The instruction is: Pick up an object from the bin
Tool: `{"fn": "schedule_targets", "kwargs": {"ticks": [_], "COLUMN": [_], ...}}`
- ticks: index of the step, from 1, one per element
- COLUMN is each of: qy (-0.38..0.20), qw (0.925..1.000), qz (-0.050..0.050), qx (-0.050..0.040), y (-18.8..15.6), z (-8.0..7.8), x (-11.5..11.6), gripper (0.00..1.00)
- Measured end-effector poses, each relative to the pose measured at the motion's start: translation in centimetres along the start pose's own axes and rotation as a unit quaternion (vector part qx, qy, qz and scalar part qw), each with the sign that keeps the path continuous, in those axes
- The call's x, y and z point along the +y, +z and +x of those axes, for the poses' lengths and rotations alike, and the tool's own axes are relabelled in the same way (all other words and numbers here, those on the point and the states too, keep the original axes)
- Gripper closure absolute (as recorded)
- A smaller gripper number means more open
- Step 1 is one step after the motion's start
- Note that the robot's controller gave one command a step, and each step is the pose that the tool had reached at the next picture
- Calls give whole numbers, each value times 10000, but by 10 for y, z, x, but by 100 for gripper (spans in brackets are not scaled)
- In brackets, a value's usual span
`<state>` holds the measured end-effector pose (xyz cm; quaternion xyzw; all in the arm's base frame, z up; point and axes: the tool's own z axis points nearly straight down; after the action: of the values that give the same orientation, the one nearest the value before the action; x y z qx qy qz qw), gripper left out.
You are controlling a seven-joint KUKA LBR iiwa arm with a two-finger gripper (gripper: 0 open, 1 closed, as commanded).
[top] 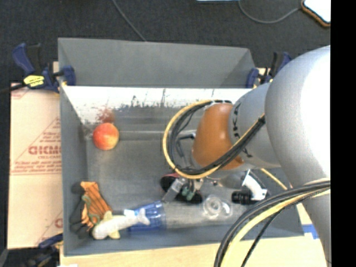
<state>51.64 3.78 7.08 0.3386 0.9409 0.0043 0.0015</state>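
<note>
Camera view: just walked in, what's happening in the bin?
The arm reaches in from the right, its gripper low over the near middle of the grey bin, right above a clear plastic bottle lying along the near wall. Whether it has hold of anything cannot be told. An orange-red ball sits alone at the far left. An orange striped toy and a white thing lie in the near left corner.
</note>
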Motion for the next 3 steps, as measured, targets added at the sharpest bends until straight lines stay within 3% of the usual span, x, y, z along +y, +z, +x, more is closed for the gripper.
{"fn": "schedule_targets", "kwargs": {"ticks": [1, 2, 3], "qy": [-8, -23, -36], "qw": [10000, 10000, 10000], "qz": [2, 44, 28], "qx": [-3, 39, 20], "y": [-7, -34, -71], "z": [0, 2, 0], "x": [-1, -3, -2], "gripper": [100, 100, 100]}}
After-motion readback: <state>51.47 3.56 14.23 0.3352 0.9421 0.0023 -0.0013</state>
